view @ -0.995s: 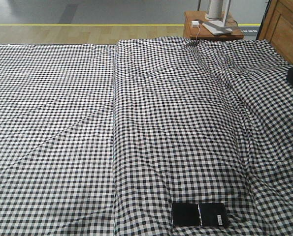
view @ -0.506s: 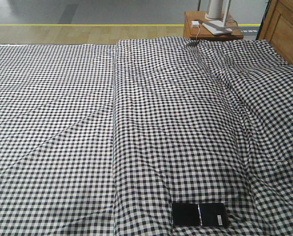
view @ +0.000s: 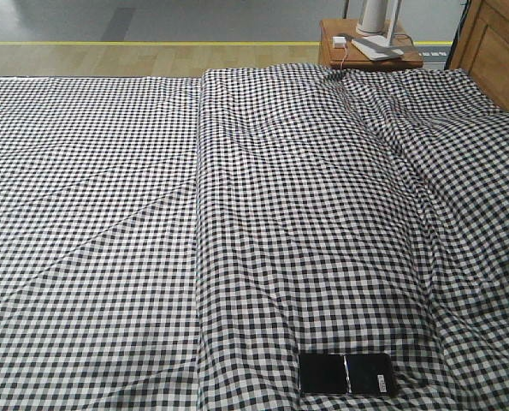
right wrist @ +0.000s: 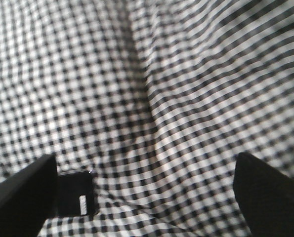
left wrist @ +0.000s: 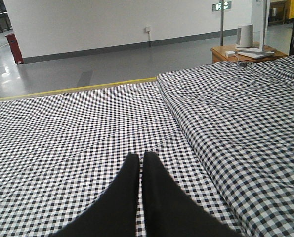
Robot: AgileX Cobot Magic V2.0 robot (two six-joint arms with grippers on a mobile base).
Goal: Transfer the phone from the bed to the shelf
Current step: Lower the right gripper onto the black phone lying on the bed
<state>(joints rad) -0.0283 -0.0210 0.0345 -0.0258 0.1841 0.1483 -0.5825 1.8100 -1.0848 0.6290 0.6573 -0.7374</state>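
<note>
Phone flat on bed, near edge, right of centre; not yet grasped. Right gripper spread wide, empty, over cloth; view blurred, phone seems off-centre beside one finger. Left gripper pressed closed, holding nothing. Grasp, lift, shelf placement all left; shelf not in view.

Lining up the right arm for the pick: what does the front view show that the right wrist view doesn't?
Front only: the whole phone, seam across its middle, and the bedside table beyond the bed. Right wrist only: the right hand, wide open, the phone's end beside one finger. Both: the phone lying flat on the checked bed, not gripped.
</note>
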